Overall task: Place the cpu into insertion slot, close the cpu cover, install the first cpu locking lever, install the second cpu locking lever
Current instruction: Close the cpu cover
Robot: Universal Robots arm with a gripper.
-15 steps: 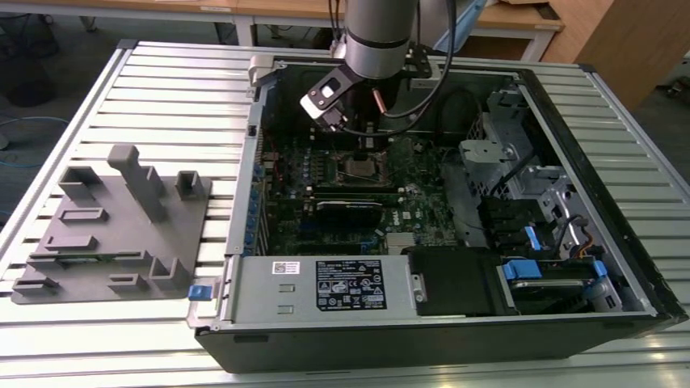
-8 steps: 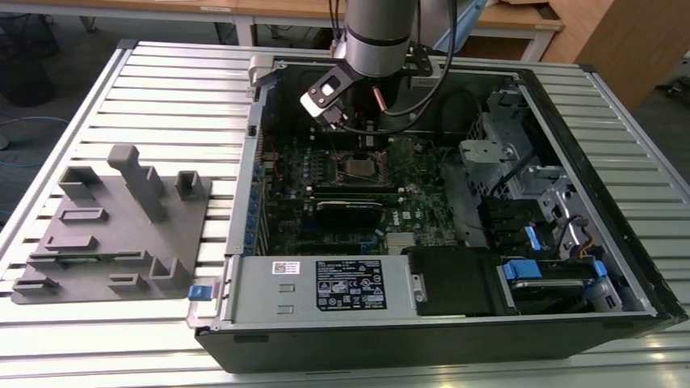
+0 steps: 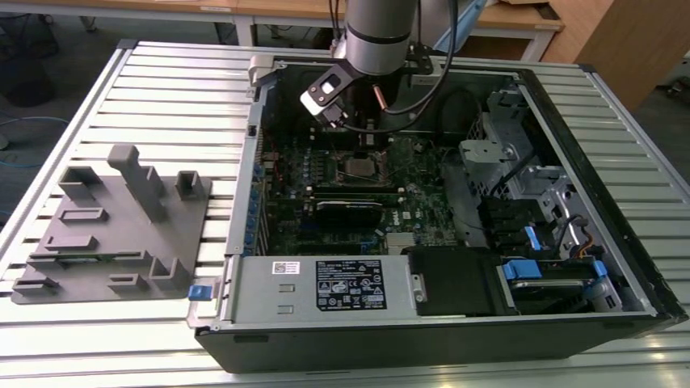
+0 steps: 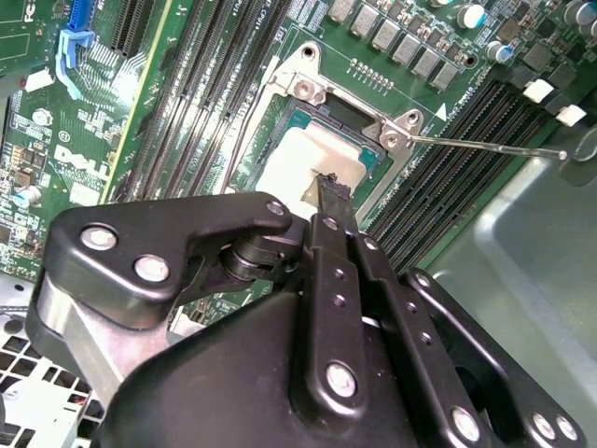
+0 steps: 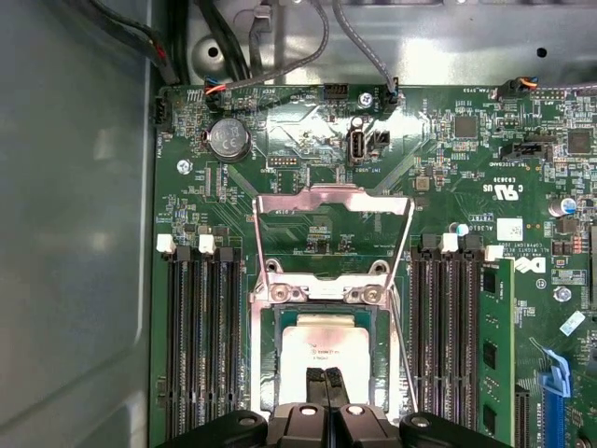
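Cpu [image 5: 322,343] seated in the insertion slot [image 5: 259,347], silver top up, on the green motherboard [image 5: 308,140]. Cpu cover [image 5: 333,194] stands swung open, its window frame tilted up off the slot on the side away from me. One locking lever [image 4: 485,147] is unlatched, a thin rod angling out from the slot's corner across the memory slots. My end effector [image 5: 325,373] hangs right over the chip with its two black fingers pressed together, nothing between them; I cannot tell whether the tips touch the metal top. Exterior view: my arm reaches down into the open computer case [image 3: 453,323] lying on the slatted bench [image 3: 161,73], with a grey fixture [image 3: 119,226] on the exterior view's left.
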